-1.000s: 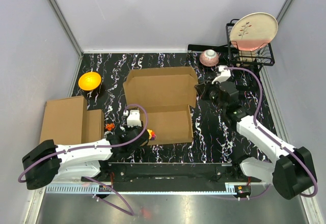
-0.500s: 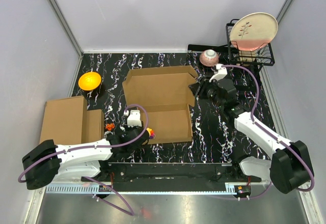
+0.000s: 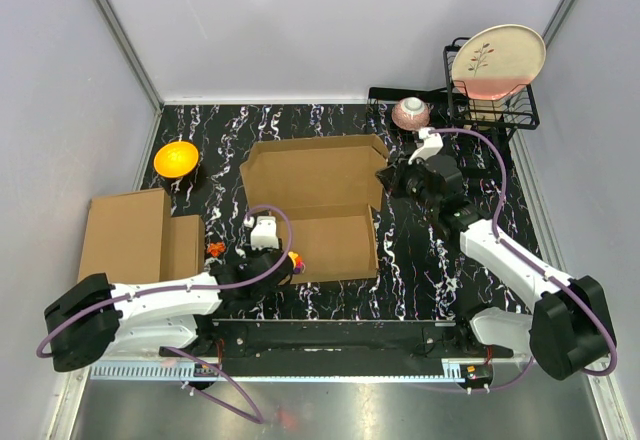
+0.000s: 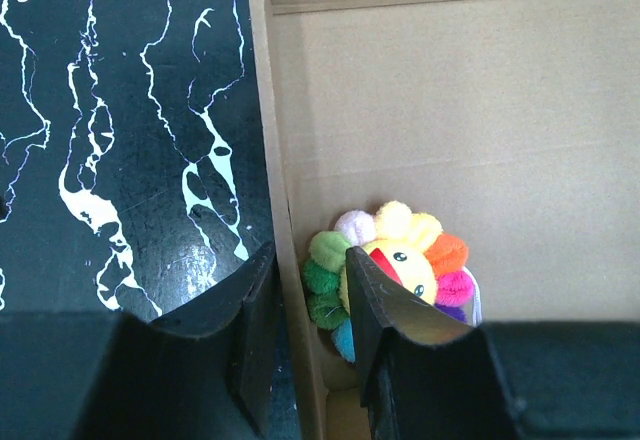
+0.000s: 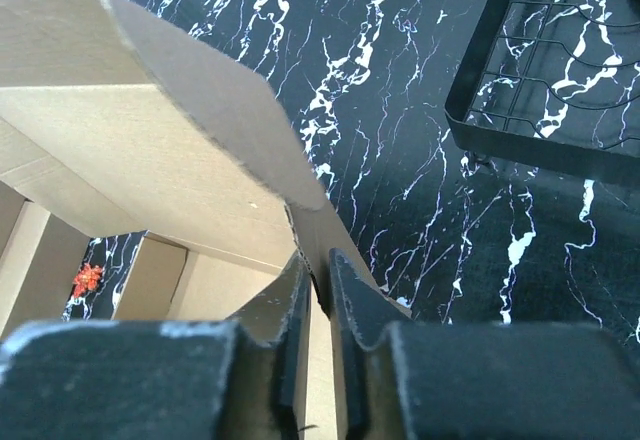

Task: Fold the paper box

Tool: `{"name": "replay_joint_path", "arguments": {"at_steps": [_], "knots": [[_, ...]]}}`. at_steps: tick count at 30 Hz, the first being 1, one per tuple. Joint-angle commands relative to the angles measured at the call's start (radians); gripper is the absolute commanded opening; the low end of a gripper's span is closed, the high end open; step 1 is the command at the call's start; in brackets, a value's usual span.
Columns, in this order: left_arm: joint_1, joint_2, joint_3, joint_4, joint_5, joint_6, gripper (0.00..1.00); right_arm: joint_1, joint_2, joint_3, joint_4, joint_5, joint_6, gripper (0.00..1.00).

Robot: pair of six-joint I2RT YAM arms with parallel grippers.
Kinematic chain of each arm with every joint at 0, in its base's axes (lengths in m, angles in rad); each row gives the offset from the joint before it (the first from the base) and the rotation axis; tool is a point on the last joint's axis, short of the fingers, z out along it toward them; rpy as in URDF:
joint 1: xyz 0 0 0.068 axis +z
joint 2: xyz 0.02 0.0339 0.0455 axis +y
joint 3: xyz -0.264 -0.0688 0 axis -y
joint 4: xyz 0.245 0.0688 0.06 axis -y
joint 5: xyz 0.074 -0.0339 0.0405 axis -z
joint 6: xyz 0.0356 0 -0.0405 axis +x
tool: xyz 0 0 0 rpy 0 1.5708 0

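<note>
The paper box [image 3: 320,175] is brown cardboard and lies open in the middle of the table, its back panel raised. My left gripper [image 3: 283,263] straddles the box's left wall near the front corner. In the left wrist view, one finger [image 4: 255,310] is outside on the table and the other is inside. The wall [image 4: 290,260] and the petals of a rainbow plush flower [image 4: 400,260] are squeezed between them. My right gripper [image 3: 388,177] is at the box's right rear corner. Its fingertips [image 5: 318,260] are shut on the thin edge of a side flap [image 5: 330,230].
A stack of closed cardboard boxes [image 3: 135,235] sits at the left and an orange bowl [image 3: 176,158] behind it. A small red-orange item [image 3: 215,250] lies by the left gripper. At the back right are a pink bowl [image 3: 411,113] and a black wire rack [image 3: 490,105] holding a plate [image 3: 497,60].
My right gripper has stayed at the box's right rear corner, opened briefly, and closed again on the side flap. The left arm has stayed still.
</note>
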Motion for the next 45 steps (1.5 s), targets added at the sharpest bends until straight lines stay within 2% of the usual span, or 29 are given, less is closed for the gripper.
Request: {"name": "replay_joint_path", "arguments": {"at_steps": [1, 2, 3, 5, 7, 10, 13, 14, 16, 17, 20, 23, 25, 29, 31, 33, 38, 42, 45], "knots": [[0.0, 0.012, 0.016, 0.049, 0.013, 0.021, 0.35, 0.004, -0.001, 0.035, 0.061, -0.023, -0.007, 0.13], [0.0, 0.015, 0.016, 0.049, 0.016, 0.021, 0.35, 0.004, -0.004, 0.03, 0.08, -0.024, -0.003, 0.13], [0.0, 0.018, 0.019, 0.049, 0.016, 0.023, 0.35, 0.005, -0.002, 0.03, 0.086, -0.023, 0.006, 0.32], [0.0, 0.02, 0.018, 0.049, 0.021, 0.023, 0.35, 0.004, -0.001, 0.036, 0.095, -0.005, 0.013, 0.45], [0.0, 0.02, 0.019, 0.047, 0.022, 0.023, 0.35, 0.004, 0.007, 0.046, 0.097, 0.012, 0.013, 0.53], [0.0, 0.013, 0.016, 0.041, 0.021, 0.024, 0.35, 0.004, 0.024, 0.07, 0.094, 0.017, 0.005, 0.53], [0.0, 0.009, 0.016, 0.038, 0.022, 0.024, 0.35, 0.004, 0.044, 0.09, 0.092, 0.006, -0.004, 0.49], [0.0, 0.009, 0.015, 0.037, 0.022, 0.024, 0.35, 0.004, 0.05, 0.096, 0.098, 0.003, -0.007, 0.38], [0.0, 0.01, 0.015, 0.038, 0.024, 0.024, 0.34, 0.004, 0.061, 0.098, 0.106, -0.014, -0.012, 0.26], [0.0, 0.01, 0.016, 0.037, 0.024, 0.024, 0.34, 0.004, 0.064, 0.102, 0.107, -0.018, -0.012, 0.14], [0.0, 0.009, 0.019, 0.032, 0.025, 0.023, 0.34, 0.004, 0.067, 0.098, 0.106, -0.037, -0.015, 0.0], [0.0, 0.001, 0.025, 0.021, 0.018, 0.021, 0.35, 0.005, 0.059, 0.092, 0.077, -0.028, -0.017, 0.0], [0.0, -0.013, 0.036, 0.008, 0.009, 0.018, 0.39, 0.014, 0.047, 0.096, 0.037, 0.061, -0.009, 0.0], [-0.003, -0.086, 0.085, -0.042, -0.014, 0.014, 0.57, 0.022, 0.022, 0.089, -0.046, 0.189, -0.01, 0.0], [-0.006, -0.118, 0.101, -0.054, -0.03, 0.023, 0.63, 0.022, 0.005, 0.081, -0.063, 0.232, -0.009, 0.0], [-0.009, -0.164, 0.12, -0.055, -0.048, 0.058, 0.67, 0.021, -0.007, 0.078, -0.071, 0.245, -0.007, 0.0], [-0.009, -0.279, 0.179, -0.075, -0.086, 0.145, 0.69, 0.022, -0.027, 0.07, -0.071, 0.241, -0.029, 0.0], [-0.009, -0.387, 0.2, -0.083, -0.2, 0.199, 0.72, 0.022, -0.051, 0.058, -0.051, 0.21, -0.056, 0.0], [0.009, -0.456, 0.174, 0.004, -0.289, 0.285, 0.79, 0.021, -0.071, 0.043, -0.025, 0.18, -0.078, 0.0]]}}
